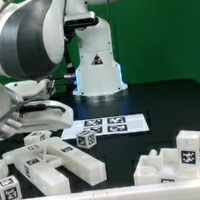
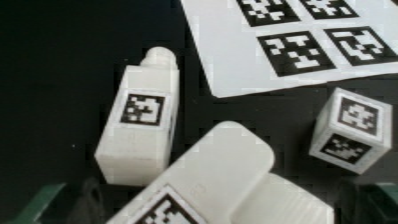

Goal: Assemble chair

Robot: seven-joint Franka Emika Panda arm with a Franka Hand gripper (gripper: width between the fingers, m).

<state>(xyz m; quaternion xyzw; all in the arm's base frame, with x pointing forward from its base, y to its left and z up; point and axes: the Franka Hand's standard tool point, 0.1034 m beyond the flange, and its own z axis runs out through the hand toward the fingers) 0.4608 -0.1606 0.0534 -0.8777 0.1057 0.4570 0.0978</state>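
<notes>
The arm point(image 1: 26, 41) hogged most of the exterior view's left, with the gripper point(image 1: 40, 119) hanging low over the pile of chair parts point(image 1: 55, 165) there. The biggest loose piece was the two-legged frame, on the exterior view's left and just below the gripper. The marker board point(image 1: 113, 125) lay flat in the middle.

In the wrist view a tagged slab point(image 2: 205, 185) sat right under the camera, nearest the gripper. Just beside it lay a bar point(image 2: 143, 115), its long axis running away from the gripper toward the board. A small cube point(image 2: 350, 135) stood near the board's edge.

Jaws apart or together? Apart (only dark slivers at the frame edge). My guess was the slab came next.
</notes>
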